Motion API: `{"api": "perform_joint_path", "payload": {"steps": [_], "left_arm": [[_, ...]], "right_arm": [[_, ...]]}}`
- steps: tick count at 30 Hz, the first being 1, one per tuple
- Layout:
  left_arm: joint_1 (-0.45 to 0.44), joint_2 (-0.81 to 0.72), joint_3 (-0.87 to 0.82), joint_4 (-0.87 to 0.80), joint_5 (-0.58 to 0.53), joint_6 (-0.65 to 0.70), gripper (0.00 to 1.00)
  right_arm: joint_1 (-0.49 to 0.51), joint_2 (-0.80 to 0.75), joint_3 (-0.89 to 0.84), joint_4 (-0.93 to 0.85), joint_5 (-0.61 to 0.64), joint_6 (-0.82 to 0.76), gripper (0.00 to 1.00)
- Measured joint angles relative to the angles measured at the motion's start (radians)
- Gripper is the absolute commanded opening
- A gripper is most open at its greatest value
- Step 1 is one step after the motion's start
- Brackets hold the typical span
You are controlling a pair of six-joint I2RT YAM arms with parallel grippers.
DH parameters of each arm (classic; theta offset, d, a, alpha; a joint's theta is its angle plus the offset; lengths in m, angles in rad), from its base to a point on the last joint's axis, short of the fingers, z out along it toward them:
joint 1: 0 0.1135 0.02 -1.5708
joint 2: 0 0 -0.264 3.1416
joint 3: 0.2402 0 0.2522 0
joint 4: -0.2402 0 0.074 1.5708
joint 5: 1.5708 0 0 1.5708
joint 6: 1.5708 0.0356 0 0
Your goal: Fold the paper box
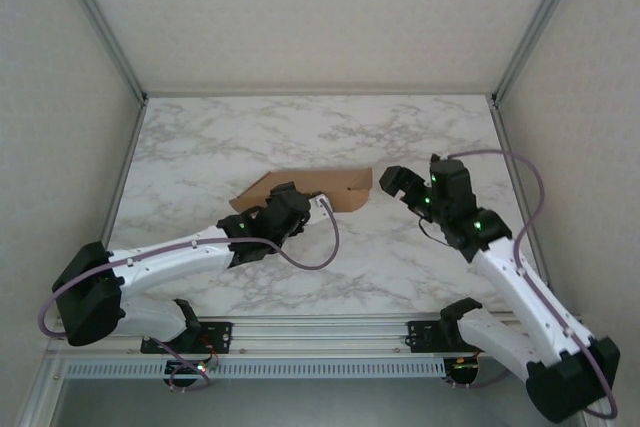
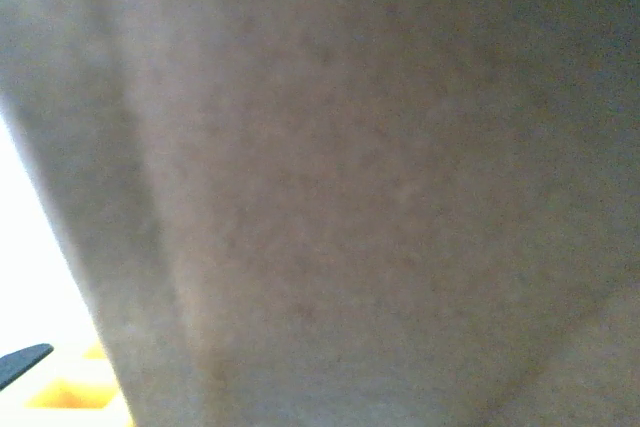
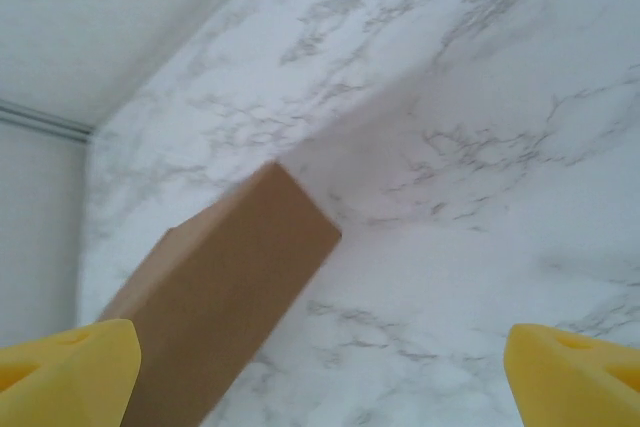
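The paper box is a long, part-folded brown cardboard pack held up over the table's middle. My left gripper sits over its near left part, shut on it. Blurred brown cardboard covers nearly the whole left wrist view, with one dark fingertip showing at the lower left. My right gripper hangs just right of the box's right end, open and apart from it. In the right wrist view, the box's end lies at the lower left, between the wide-spread yellow fingertips of the right gripper.
The marble table has metal frame posts along its left and right sides and white walls behind. Both arm bases are bolted to a rail at the near edge. A lilac cable loops beside the left wrist.
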Motion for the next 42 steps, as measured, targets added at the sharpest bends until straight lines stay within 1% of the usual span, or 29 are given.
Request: {"api": "perform_joint_path", "payload": {"steps": [3, 5, 9, 10, 11, 14, 15, 16, 17, 20, 21, 22, 25, 29, 34, 36, 40, 42], "left_arm": [[-0.031, 0.002, 0.074, -0.173, 0.029, -0.049, 0.47], [-0.051, 0.012, 0.117, -0.268, 0.043, -0.074, 0.47], [-0.089, 0.069, 0.222, -0.446, 0.056, -0.11, 0.46], [-0.097, 0.087, 0.249, -0.48, 0.057, -0.117, 0.47], [-0.105, 0.109, 0.283, -0.519, 0.058, -0.124, 0.48], [-0.123, 0.163, 0.362, -0.599, 0.058, -0.138, 0.49], [-0.129, 0.175, 0.382, -0.622, 0.059, -0.143, 0.49], [-0.132, 0.184, 0.395, -0.638, 0.059, -0.146, 0.5], [-0.135, 0.193, 0.409, -0.656, 0.061, -0.15, 0.5], [-0.139, 0.216, 0.436, -0.694, 0.076, -0.153, 0.52], [-0.14, 0.225, 0.445, -0.706, 0.08, -0.153, 0.53], [-0.14, 0.234, 0.454, -0.713, 0.085, -0.153, 0.53], [-0.139, 0.274, 0.487, -0.724, 0.108, -0.154, 0.56], [-0.135, 0.32, 0.513, -0.728, 0.141, -0.156, 0.58], [-0.11, 0.368, 0.544, -0.744, 0.18, -0.155, 0.57], [-0.094, 0.378, 0.554, -0.744, 0.193, -0.152, 0.56], [-0.071, 0.378, 0.559, -0.734, 0.214, -0.143, 0.57], [-0.06, 0.378, 0.559, -0.723, 0.219, -0.134, 0.59]], "right_arm": [[-0.021, 0.08, 0.037, -0.007, -0.023, -0.046, 0.9], [-0.042, 0.121, 0.042, -0.002, -0.07, -0.048, 0.85], [-0.057, 0.224, 0.04, 0.047, -0.204, -0.018, 0.75], [-0.057, 0.251, 0.04, 0.061, -0.234, -0.012, 0.71], [-0.057, 0.28, 0.04, 0.074, -0.262, -0.008, 0.66], [-0.057, 0.375, 0.048, 0.1, -0.317, -0.025, 0.41], [-0.057, 0.415, 0.06, 0.108, -0.338, -0.034, 0.38], [-0.057, 0.451, 0.074, 0.115, -0.357, -0.044, 0.38], [-0.058, 0.504, 0.1, 0.119, -0.396, -0.056, 0.38], [-0.047, 0.675, 0.206, 0.14, -0.534, -0.107, 0.32], [-0.034, 0.74, 0.251, 0.142, -0.578, -0.134, 0.25], [-0.021, 0.784, 0.282, 0.14, -0.601, -0.156, 0.21], [0.046, 0.885, 0.344, 0.125, -0.654, -0.21, 0.22], [0.121, 0.915, 0.347, 0.113, -0.711, -0.245, 0.21], [0.142, 0.985, 0.39, 0.085, -0.777, -0.297, 0.21], [0.148, 1.02, 0.414, 0.08, -0.782, -0.316, 0.21], [0.151, 1.041, 0.436, 0.072, -0.783, -0.337, 0.23], [0.152, 1.054, 0.456, 0.055, -0.783, -0.347, 0.24]]}}
